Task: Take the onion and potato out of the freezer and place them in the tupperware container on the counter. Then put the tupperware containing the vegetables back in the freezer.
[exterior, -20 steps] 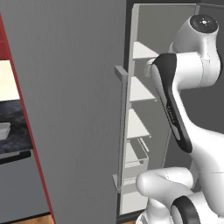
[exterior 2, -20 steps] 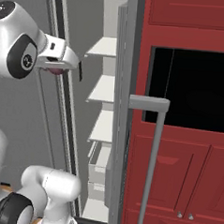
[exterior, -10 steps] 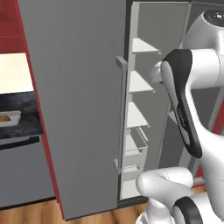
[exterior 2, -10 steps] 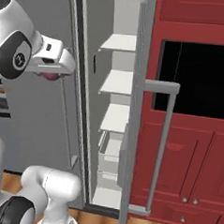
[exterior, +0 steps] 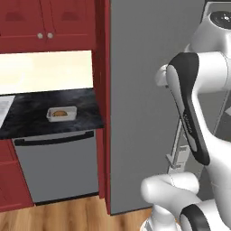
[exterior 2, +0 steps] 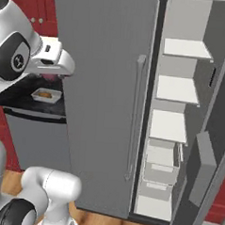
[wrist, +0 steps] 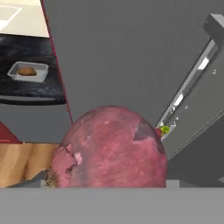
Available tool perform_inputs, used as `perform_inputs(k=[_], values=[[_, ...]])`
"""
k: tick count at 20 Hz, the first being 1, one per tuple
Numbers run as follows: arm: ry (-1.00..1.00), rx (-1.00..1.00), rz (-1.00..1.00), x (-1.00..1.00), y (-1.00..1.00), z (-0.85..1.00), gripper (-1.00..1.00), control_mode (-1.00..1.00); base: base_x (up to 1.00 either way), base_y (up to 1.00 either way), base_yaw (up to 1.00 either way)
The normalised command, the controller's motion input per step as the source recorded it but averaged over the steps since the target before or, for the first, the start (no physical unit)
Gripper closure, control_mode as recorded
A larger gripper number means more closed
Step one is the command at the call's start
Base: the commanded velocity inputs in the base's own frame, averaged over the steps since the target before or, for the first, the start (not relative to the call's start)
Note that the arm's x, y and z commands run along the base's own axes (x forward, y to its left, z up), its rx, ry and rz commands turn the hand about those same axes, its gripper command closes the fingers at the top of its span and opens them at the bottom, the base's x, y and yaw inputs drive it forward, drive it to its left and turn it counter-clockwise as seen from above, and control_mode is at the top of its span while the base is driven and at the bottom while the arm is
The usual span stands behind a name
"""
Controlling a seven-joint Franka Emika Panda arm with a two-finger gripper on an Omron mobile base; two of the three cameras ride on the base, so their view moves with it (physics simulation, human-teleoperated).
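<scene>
A big dark-red onion (wrist: 111,146) sits between the fingers of my gripper (exterior 2: 50,74), which is shut on it; the onion hides the fingertips. Seen from the right base, the onion (exterior 2: 51,76) shows as a pink patch under the hand, in front of the black counter. The tupperware container (exterior: 61,113) stands on the black counter (exterior: 27,119) to the left of the freezer (exterior: 144,90). A brown potato (wrist: 27,70) lies inside the tupperware container (wrist: 17,75). The hand is well short of the tub, above floor level.
The freezer's right door hangs open, showing pale shelves (exterior 2: 175,87) and drawers (exterior 2: 160,167). A vertical bar handle (exterior 2: 135,116) runs down the closed door. A grey dishwasher front (exterior: 56,164) sits under the counter, with dark red cabinets (exterior: 45,22) above. The floor is wood (exterior: 67,216).
Both base views have swung left, so the camera has moved: the counter and tub now show where the closed left door was. The onion stays in the gripper.
</scene>
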Motion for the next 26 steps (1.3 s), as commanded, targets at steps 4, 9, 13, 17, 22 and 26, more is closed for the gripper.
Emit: perform_inputs(k=[4, 9, 13, 17, 22, 26], values=[[0.00, 0.00, 0.00, 0.00, 0.00, 0.00, 1.00, 1.00, 0.20, 1.00, 0.07], [0.00, 0.00, 0.00, 0.00, 0.00, 0.00, 1.00, 1.00, 0.76, 1.00, 0.03], [0.00, 0.00, 0.00, 0.00, 0.00, 0.00, 1.00, 1.00, 1.00, 0.67, 0.00], [0.00, 0.00, 0.00, 0.00, 0.00, 0.00, 1.00, 1.00, 0.97, 0.52, 0.00], [0.01, 0.00, 0.00, 0.04, 0.00, -0.11, 1.00, -1.00, 0.46, -0.02, 0.00], [0.10, 0.00, -0.01, 0.18, -0.09, -0.62, 1.00, -1.00, 0.00, 0.00, 0.00]])
